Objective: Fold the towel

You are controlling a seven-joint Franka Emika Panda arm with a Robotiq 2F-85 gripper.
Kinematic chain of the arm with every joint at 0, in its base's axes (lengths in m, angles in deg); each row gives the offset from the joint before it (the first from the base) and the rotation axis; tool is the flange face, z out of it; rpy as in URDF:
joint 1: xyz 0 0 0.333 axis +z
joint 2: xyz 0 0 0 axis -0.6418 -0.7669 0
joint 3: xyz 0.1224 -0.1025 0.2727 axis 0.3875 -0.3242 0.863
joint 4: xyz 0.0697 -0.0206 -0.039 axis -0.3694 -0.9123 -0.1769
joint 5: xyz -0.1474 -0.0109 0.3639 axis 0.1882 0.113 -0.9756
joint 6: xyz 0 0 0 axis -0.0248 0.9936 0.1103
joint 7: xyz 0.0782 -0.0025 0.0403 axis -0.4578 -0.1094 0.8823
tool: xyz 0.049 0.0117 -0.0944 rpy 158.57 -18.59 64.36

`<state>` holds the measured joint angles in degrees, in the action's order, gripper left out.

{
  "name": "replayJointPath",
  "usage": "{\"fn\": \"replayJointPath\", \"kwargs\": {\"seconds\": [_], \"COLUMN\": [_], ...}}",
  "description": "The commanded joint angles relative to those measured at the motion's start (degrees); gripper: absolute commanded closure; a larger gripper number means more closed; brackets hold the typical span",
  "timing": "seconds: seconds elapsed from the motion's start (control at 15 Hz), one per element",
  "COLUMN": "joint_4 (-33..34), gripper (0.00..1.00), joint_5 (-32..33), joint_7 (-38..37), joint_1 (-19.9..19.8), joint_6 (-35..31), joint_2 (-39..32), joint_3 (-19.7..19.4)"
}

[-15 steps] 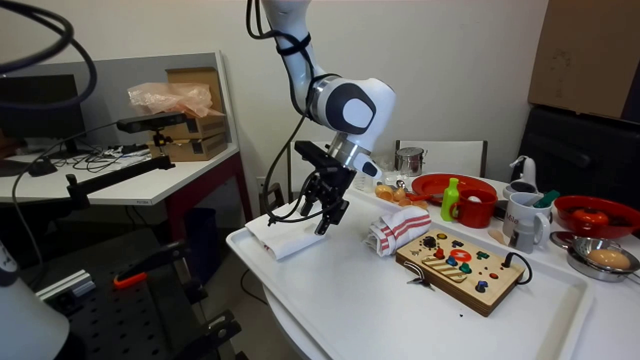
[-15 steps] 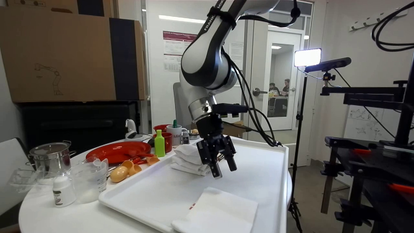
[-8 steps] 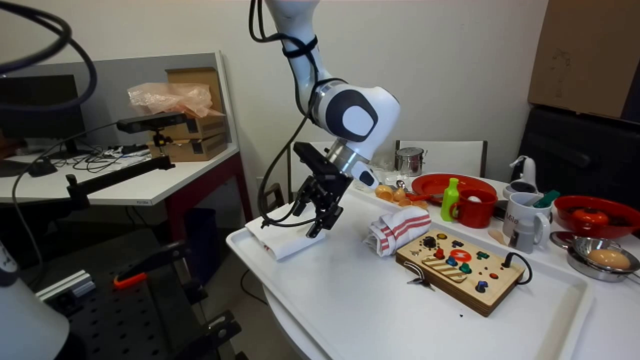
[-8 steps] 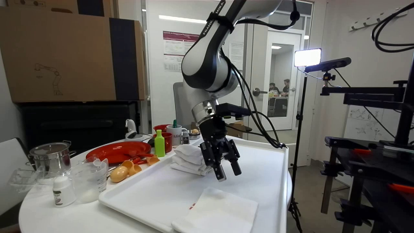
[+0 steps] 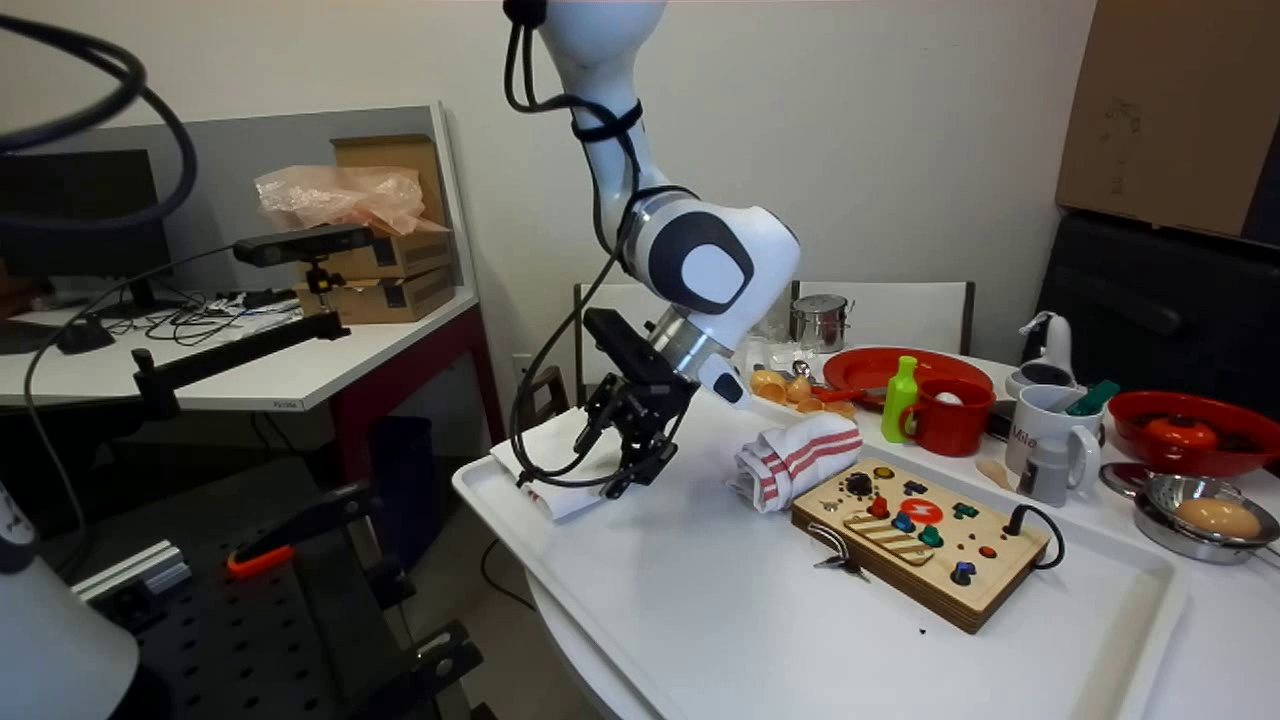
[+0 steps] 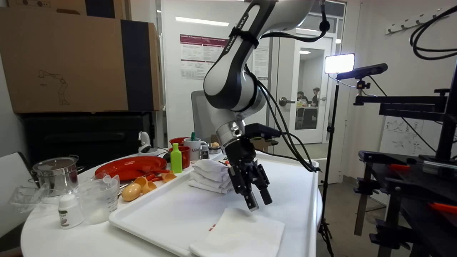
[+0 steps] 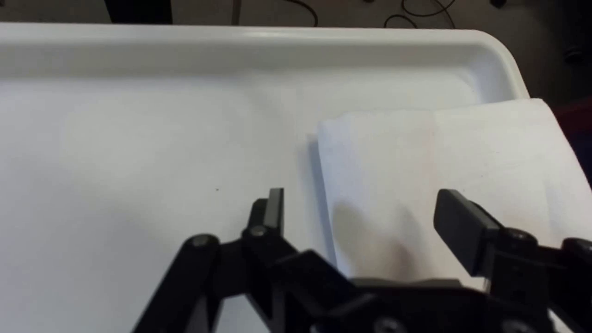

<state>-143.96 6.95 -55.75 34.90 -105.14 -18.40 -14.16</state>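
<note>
Arm (image 6: 223,84) lower and nearer, towel (image 6: 241,232) not yet caught

Within the last second, in an exterior view, the arm (image 5: 712,272) has come down, its end drifting toward 8 o'clock. Table (image 6: 100,237) and tray (image 6: 167,210) are unchanged. So is the towel: flat by the tray's corner at 2 o'clock in the wrist view, one of its own corners lapping the rim. It looks partly folded already, so I judge that the approach has advanced but the next fold has not begun. The striped cloth (image 5: 805,460), at 3 o'clock from the arm's end, lies bunched and undisturbed. The fingers (image 7: 462,231) stand parted, gripping nothing; from the wrist, one is over bare tray on the towel's 9 o'clock side, the other over the towel, which would suit a pinch at that edge.

In an exterior view the towel (image 6: 246,235) is cut off at 6 o'clock; from the wrist it runs out of frame at 4 o'clock, partly behind the fingers. How many layers it has I cannot tell, nor whether either finger touches it. Of its pattern only a red mark (image 6: 212,227) shows, at 9 o'clock.
</note>
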Motion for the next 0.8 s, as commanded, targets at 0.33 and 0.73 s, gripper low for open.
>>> {"fn": "replayJointPath", "kwargs": {"seconds": [0.33, 0.73], "joint_4": [1.90, 2.39], "gripper": [0.26, 0.25], "joint_5": [-0.82, -0.66], "joint_7": [1.81, 2.16], "joint_1": [-0.27, -0.04], "joint_6": [0.80, 1.17], "joint_2": [-2.27, -2.79], "joint_3": [0.89, 1.46]}}
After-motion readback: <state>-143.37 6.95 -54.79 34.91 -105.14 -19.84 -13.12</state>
